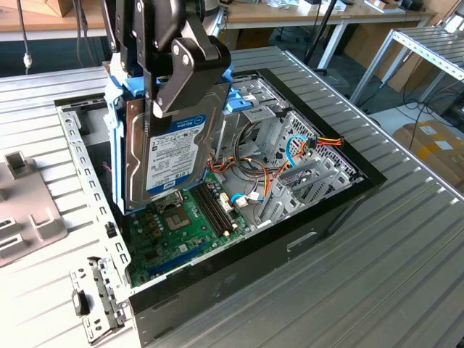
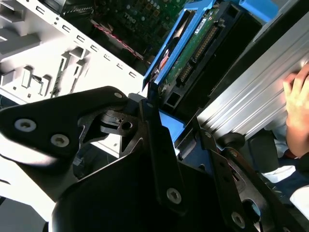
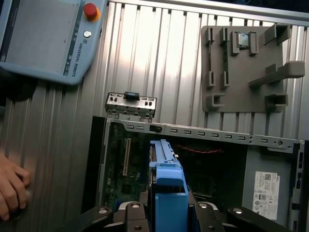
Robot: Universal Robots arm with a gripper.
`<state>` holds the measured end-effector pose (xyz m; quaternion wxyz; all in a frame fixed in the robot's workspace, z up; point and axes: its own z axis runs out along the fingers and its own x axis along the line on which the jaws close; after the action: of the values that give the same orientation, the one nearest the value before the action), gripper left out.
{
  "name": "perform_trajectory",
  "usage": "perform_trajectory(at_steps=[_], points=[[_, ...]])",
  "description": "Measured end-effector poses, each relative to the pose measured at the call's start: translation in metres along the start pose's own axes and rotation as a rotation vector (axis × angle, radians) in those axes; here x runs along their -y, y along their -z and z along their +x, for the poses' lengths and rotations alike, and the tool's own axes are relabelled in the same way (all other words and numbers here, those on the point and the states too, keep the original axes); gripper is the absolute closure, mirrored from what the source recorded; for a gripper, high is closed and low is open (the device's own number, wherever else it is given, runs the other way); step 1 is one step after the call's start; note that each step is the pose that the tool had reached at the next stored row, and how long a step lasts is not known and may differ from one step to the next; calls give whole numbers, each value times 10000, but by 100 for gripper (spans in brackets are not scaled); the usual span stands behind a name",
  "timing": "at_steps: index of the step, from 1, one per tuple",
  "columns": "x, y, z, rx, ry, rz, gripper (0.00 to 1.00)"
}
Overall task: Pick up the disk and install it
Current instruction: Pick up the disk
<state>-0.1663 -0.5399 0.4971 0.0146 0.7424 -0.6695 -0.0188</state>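
Observation:
The disk (image 1: 174,156) is a grey metal hard drive with a white-and-blue label and bright blue side rails. It hangs upright over the open black computer case (image 1: 341,203), above the green motherboard (image 1: 181,232). My gripper (image 1: 148,98) is shut on its upper part, one black finger across the labelled face. In the second wrist view the disk (image 2: 193,46) shows its circuit-board side and connectors beyond my fingers (image 2: 159,145). In the first wrist view the disk's blue rail (image 3: 166,188) sticks out from between the jaws, over the case interior.
A grey fixture plate (image 3: 246,67) and a small metal bracket (image 3: 130,104) lie on the ribbed table beside the case. A teach pendant (image 3: 48,38) rests nearby, and a person's hand (image 3: 12,188) lies on the table. Cables and metal bays (image 1: 290,152) crowd the case's far end.

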Motion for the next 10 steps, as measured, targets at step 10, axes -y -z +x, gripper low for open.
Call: perform_trajectory(at_steps=[10], points=[[118,-4,40,0,0,-4,63]])
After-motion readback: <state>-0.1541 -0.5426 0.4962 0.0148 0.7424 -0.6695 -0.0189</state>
